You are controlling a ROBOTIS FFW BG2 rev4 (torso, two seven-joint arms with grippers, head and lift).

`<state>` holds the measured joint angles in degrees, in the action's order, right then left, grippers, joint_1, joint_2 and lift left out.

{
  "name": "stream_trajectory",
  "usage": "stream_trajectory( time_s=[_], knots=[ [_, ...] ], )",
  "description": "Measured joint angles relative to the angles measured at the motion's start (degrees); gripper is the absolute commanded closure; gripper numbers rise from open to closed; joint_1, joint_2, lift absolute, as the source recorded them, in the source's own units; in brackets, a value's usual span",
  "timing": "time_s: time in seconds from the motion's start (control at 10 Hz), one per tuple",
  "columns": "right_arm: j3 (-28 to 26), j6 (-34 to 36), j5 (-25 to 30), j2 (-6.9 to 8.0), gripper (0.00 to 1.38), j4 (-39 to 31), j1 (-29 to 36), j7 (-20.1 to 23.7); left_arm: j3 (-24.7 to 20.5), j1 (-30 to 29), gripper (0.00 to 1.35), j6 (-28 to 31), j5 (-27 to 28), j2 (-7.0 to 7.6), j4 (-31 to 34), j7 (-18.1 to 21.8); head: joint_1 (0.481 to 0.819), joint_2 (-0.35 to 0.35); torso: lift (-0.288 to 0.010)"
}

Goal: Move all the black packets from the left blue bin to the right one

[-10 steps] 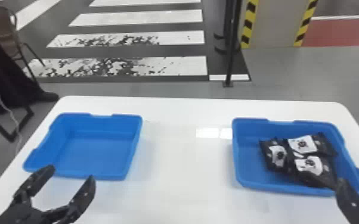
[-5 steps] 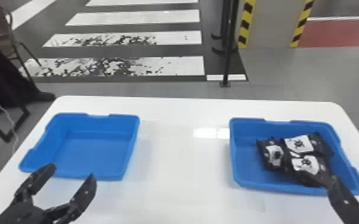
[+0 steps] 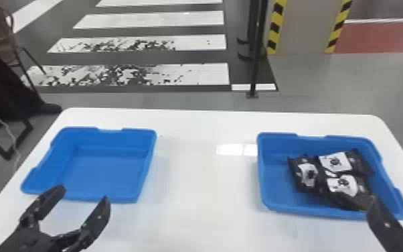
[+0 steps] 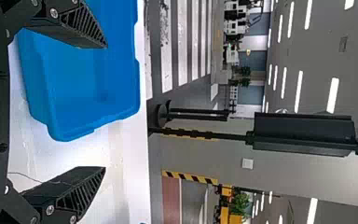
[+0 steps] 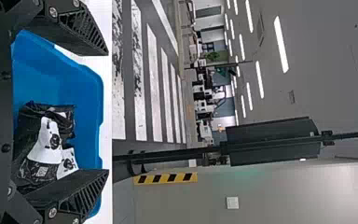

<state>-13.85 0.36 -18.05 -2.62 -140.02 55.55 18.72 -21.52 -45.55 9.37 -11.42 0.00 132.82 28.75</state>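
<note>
Left tool [image 3: 84, 193], a black gripper with two flat fingers, is open wide at the lower left of the frame, nothing held, its tips near the front rim of the shallow blue plastic left bin [image 3: 107, 176]. Over to the lower right, and the right tool [image 5: 107, 113], a matching black two-fingered gripper, also has its fingers spread wide with nothing between the tips! One finger reaches over the near edge of the shallow blue plastic right bin [image 3: 276, 184], close by the cargo; whether it touches, I can't tell.

And what cargo: three shiny black packets with white labels [image 3: 342, 186], bunched together in that bin at centre right of the frame, all set on the smooth white counter [image 3: 194, 214]. Every packet in sight is where the task wants it, so this looks like the closing step, carrying done, only the retreat to come. Next move: lift the right tool straight up, fingers spread. Left side need only hold off.
</note>
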Motion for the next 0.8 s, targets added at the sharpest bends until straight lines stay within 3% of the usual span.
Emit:
stream_trajectory(
  time_s=[0.8],
  knots=[
    [0.4,0.0,-0.3,-0.28,0.13,0.0,-0.4,0.0,0.4,0.1,0.15,-0.1,0.0,0.00,0.0,0.0,0.695,0.073,-0.150]
  ],
)
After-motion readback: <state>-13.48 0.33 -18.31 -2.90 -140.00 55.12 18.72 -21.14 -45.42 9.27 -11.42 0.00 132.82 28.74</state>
